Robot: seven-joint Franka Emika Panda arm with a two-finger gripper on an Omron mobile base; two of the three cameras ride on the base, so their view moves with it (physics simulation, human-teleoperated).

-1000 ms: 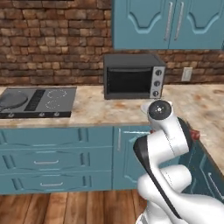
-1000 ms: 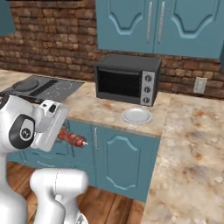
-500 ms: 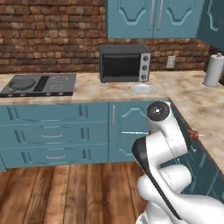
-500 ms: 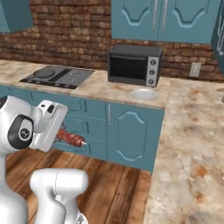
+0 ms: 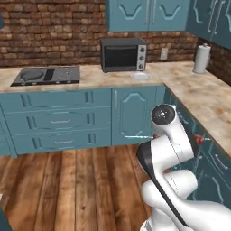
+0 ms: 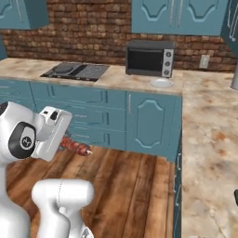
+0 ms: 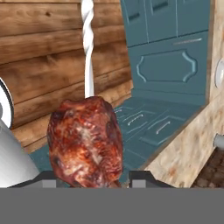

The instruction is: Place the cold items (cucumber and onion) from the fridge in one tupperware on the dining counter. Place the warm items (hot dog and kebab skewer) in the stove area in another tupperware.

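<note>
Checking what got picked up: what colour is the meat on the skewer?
Reddish-brown, charred-looking meat on the kebab skewer, with a white twisted stick; clearest in the hand view.

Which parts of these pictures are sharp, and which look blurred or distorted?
Hand view: the kebab skewer looms large and slightly soft, cabinets behind tilted. Left base view: even light, microwave fairly sharp. Right base view: the meat is small and blurry.

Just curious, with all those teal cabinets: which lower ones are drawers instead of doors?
The stack of drawers under the cooktop: wide fronts with horizontal handles. The cabinet beside them, below the microwave, has an arched door.
</note>
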